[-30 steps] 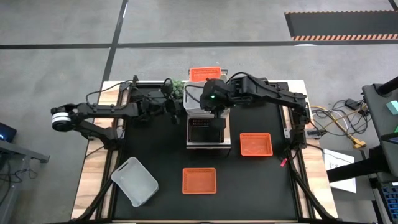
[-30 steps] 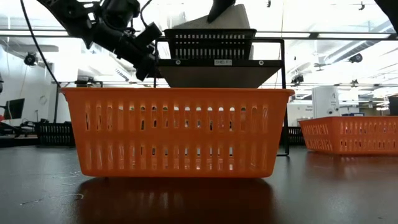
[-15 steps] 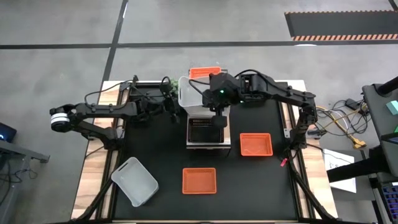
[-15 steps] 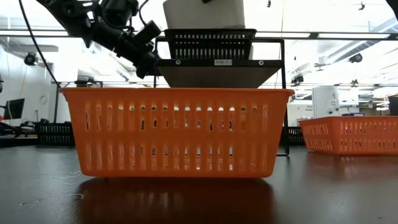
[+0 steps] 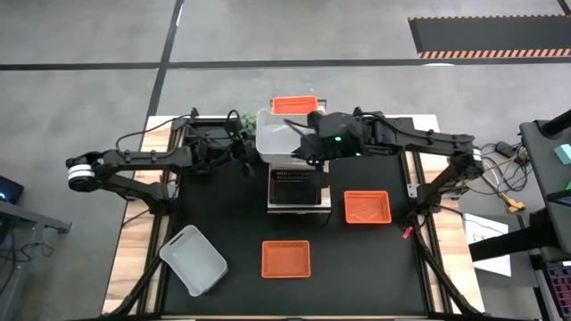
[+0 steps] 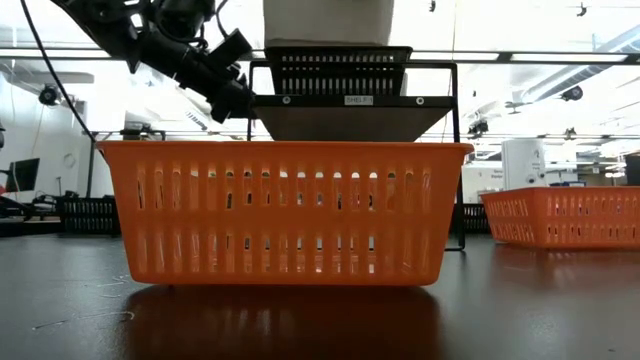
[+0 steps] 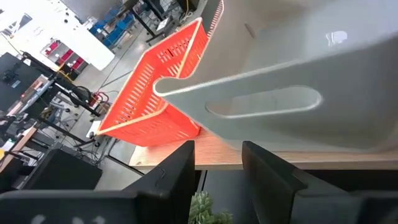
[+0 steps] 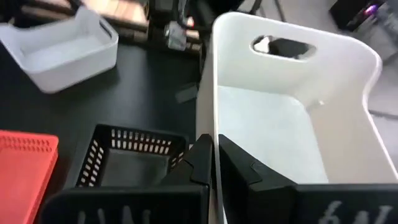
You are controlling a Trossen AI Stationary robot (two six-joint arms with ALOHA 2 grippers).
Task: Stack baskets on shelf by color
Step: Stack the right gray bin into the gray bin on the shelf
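The right tool is clamped on the near rim of a white basket, one finger inside the wall and one outside, as the right wrist view shows; this white basket sits over the middle of the shelf, between a red-orange basket at the shelf's far end and a black basket at its near end; whether the white one rests fully on the wood top or hangs just above it is hard to tell from overhead; in the left wrist view its handle slot faces the camera, with the red-orange basket just beyond it on the light wood surface; the left tool hovers just beside the white basket's left side, its fingers spread apart and gripping nothing, close above a small green plant; on the tabletop lie three more baskets, well apart from each other: a second white basket at the near left, a red-orange one at the near centre, and another red-orange one just right of the shelf; in the low view the near centre basket fills the foreground, with the black basket on the shelf behind it
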